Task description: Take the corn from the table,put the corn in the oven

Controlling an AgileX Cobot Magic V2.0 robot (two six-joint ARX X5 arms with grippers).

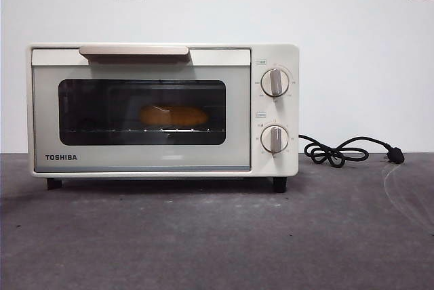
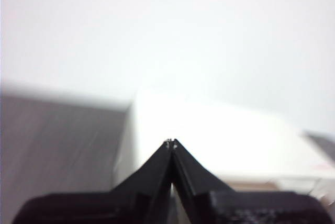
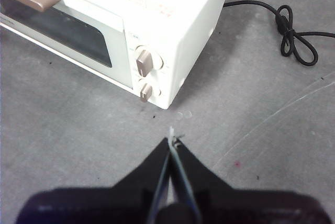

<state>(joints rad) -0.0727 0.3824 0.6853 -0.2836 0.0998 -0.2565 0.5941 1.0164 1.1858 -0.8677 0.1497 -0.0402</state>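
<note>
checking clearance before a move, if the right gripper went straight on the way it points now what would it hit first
Most likely the oven: the right gripper, jaws shut, aims at its near front corner below the lower knob. Bare table lies between them. Depth is unclear, so it might touch the table first.

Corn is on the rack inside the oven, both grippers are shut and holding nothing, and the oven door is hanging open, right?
Not quite: the oven door is closed, its handle up against the top edge, as the front view shows. The rest holds: the corn lies on the rack behind the glass, and the left gripper and right gripper are both shut and empty.
</note>
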